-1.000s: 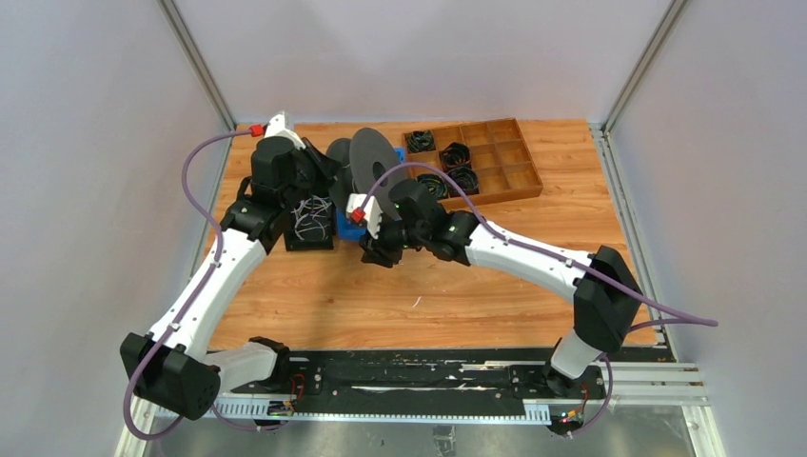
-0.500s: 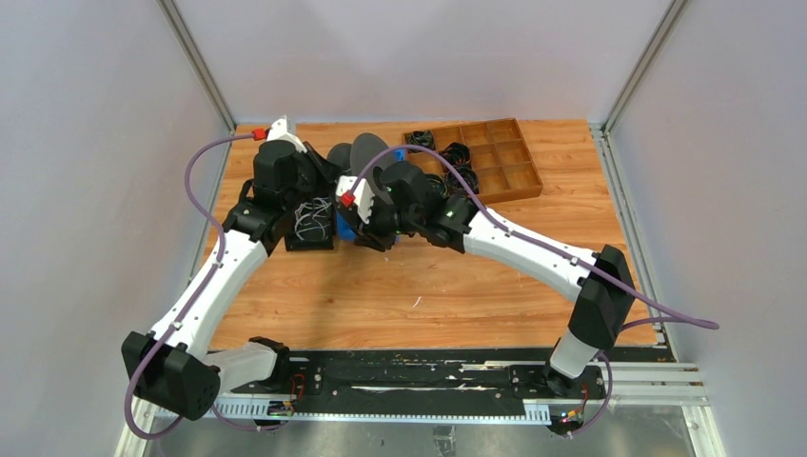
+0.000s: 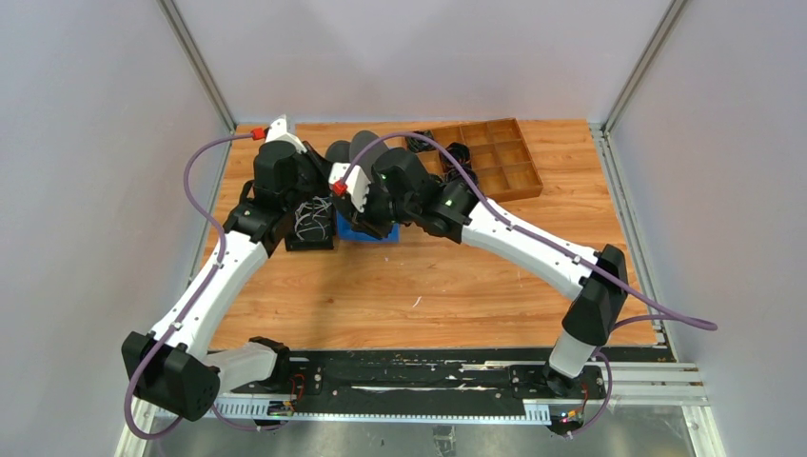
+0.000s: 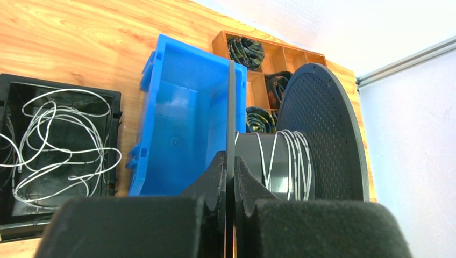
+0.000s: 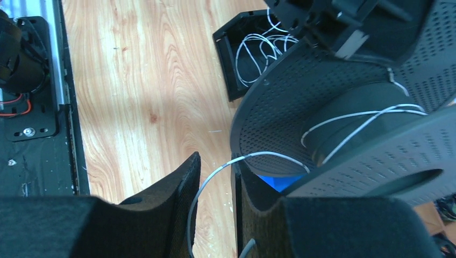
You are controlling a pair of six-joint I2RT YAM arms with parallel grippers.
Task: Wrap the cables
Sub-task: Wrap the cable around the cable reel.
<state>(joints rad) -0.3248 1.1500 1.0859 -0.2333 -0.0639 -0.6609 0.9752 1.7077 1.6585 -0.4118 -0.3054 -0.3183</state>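
- Jaws of the left gripper [image 4: 230,161] are closed on the thin near disc of the black spool [image 4: 322,129], which shows edge-on between the fingers.
- Jaws of the right gripper [image 5: 215,161] stand a little apart. The white cable [image 5: 258,156] runs loosely through the gap, and we see no pinch on it.
- From the right jaws the cable rises past the disc edge just ahead and reaches the hub, where a few turns lie side by side.
- Risk 1: with no firm hold, we judge that the cable could slip out of the right jaws, and the turns on the hub would go slack.
- Risk 2: the cable bends over the disc edge, so a pull at a poor angle could snag it there or lay crossed turns.
- Risk 3: the left jaws grip only a thin disc, so a hard tug might twist the spool in them.
- Black box [image 4: 64,87], left of the left jaws: loose, overlapping loops of the same cable. We expect they could rise as one tangle.
- Blue bin [image 4: 183,123], just beyond the left jaws: nothing visible inside.
- Wooden tray [image 4: 290,54], farther beyond: black coils [image 4: 247,51] in several compartments.
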